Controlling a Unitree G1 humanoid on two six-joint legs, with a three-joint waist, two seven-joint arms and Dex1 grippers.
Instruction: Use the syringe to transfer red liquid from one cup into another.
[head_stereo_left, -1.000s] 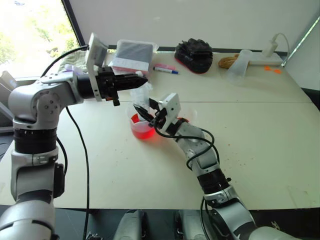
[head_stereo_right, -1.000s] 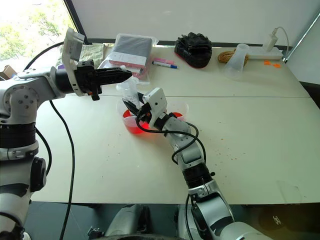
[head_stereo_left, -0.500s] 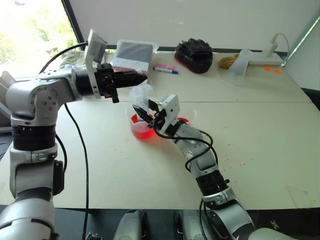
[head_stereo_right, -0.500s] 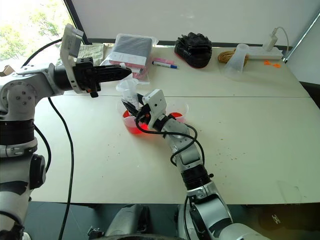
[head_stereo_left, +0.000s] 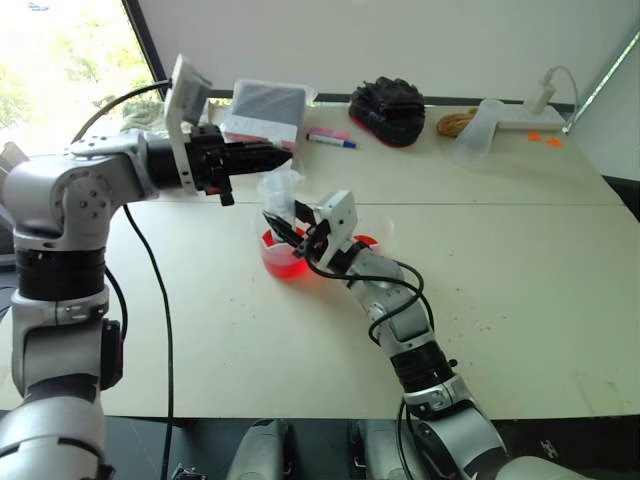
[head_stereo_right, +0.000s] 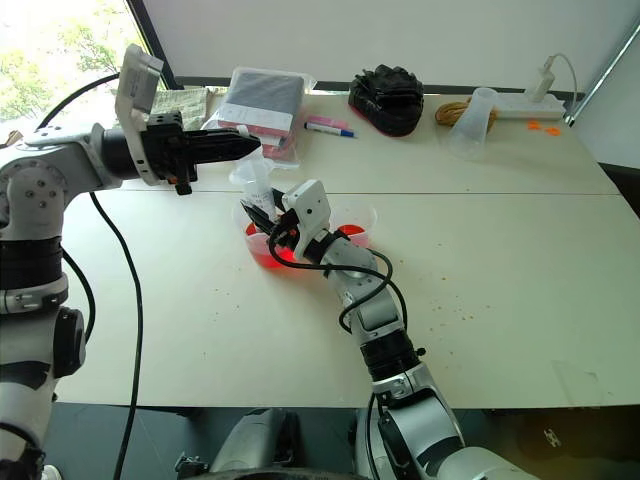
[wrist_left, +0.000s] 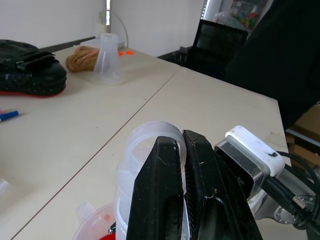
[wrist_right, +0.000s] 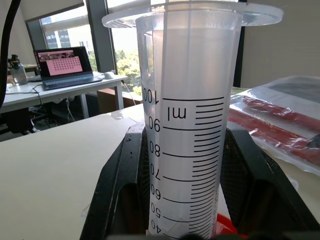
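We hold the syringe (wrist_right: 192, 120) upright in our right gripper (head_stereo_right: 268, 226), its two black fingers clamped on either side of the graduated barrel, which stands over the larger cup (head_stereo_left: 281, 262) with the red liquid (head_stereo_left: 285, 265) in it. We judge that this grip keeps the barrel steady and its tip down in the liquid, so the other arm can work the top. The smaller cup (head_stereo_right: 352, 222) sits just beside the larger one, partly hidden behind our right wrist, near enough for a short carry once the barrel is full.

Our left gripper (head_stereo_left: 272, 155) reaches in level from the left, just above the top of the syringe. In the left wrist view its fingers (wrist_left: 162, 200) stand almost pressed together, a thin slit between them, with the round plunger top (wrist_left: 155, 145) just beyond. Whether they touch the plunger we cannot tell. The barrel looks empty as far as the right wrist view shows it, so we judge the draw not yet made.
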